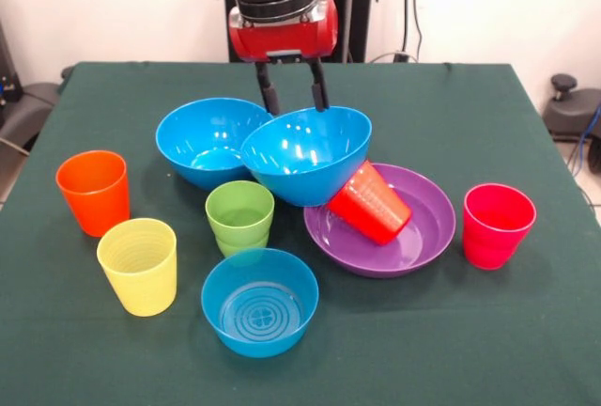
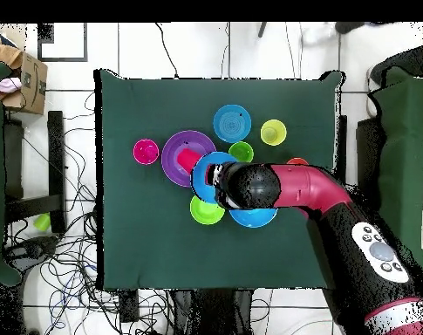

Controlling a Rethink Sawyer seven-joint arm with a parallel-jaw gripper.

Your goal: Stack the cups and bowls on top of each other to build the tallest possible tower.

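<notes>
The gripper (image 1: 293, 86) hangs from the red and black arm (image 1: 280, 7) over the middle of the table, its two dark fingers (image 1: 269, 88) straddling the far rim of a large blue bowl (image 1: 310, 152), one finger outside and one inside, but it is open and not pinching that rim. This bowl is tilted, its mouth turned up and toward the robot, and its lower side rests on a red cup (image 1: 370, 201). The red cup lies tipped over on its side inside the wide purple bowl (image 1: 423, 227), its mouth pointing toward the tilted blue bowl. Just beside the tilted bowl, touching or nearly touching it, a second large blue bowl (image 1: 202, 138) sits upright on the green tablecloth (image 1: 94, 350). In front of these two stands a light green cup (image 1: 240, 210), and behind them a small green bowl (image 1: 235, 244) of which nothing shows from the front; the overhead view shows that bowl (image 2: 206, 210). Nearer the camera is the small blue bowl (image 1: 260, 301) with rings on its bottom, upright and alone. Off to one side stand the orange cup (image 1: 93, 192) and the yellow cup (image 1: 139, 265), close together; well apart on the other side, beyond the purple bowl, stands the pinkish-red cup (image 1: 496, 225). In the overhead view the arm (image 2: 310, 188) covers much of the two large blue bowls.
</notes>
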